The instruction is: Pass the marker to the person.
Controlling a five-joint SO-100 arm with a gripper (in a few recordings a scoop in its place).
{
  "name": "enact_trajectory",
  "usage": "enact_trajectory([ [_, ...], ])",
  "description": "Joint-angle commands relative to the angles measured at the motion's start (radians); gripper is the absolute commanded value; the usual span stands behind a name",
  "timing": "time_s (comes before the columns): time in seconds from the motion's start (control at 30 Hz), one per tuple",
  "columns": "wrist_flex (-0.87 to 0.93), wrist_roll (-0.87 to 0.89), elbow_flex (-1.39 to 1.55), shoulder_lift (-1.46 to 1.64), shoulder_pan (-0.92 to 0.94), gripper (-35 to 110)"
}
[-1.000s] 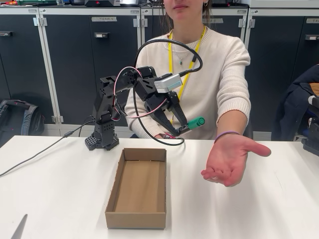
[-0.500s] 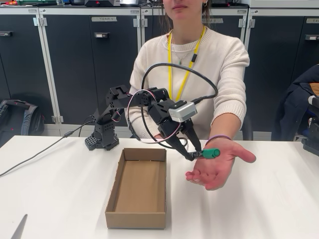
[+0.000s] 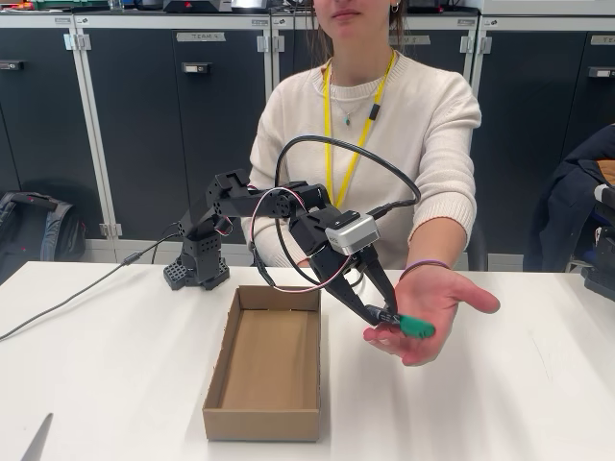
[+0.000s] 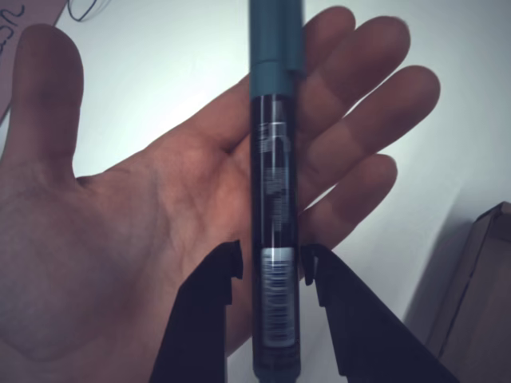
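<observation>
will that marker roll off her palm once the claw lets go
Possibly: the marker looks round and smooth, so it may roll. Her hand lies open and fairly flat beneath it. It seems stiff and light, held by a narrow claw grip.

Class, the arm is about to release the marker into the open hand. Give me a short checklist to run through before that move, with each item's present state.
1. Hand open, palm up: ok.
2. Marker lies over the palm and fingers in the wrist view: ok.
3. Tool has a finger on each side of the marker's barrel: ok.
4. Marker actually resting on the palm: cannot tell.
5. Green cap points away from the arm, over the hand: ok.
6. Cardboard box stands beside the hand, not under it: ok.
</observation>
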Motion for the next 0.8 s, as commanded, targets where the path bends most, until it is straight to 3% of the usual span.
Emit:
enact_trajectory([
  [0.0, -0.02, 0.015, -0.014, 0.026, 0.008, 22],
  [0.2, -0.021, 0.021, 0.04, 0.087, 0.025, 23],
  [0.3, -0.08, 0.011, 0.202, 0.21, 0.044, 21],
  [0.4, -0.172, -0.012, 0.379, 0.348, 0.109, 17],
  [0.77, -0.253, -0.121, 0.793, 0.715, 0.394, 17],
])
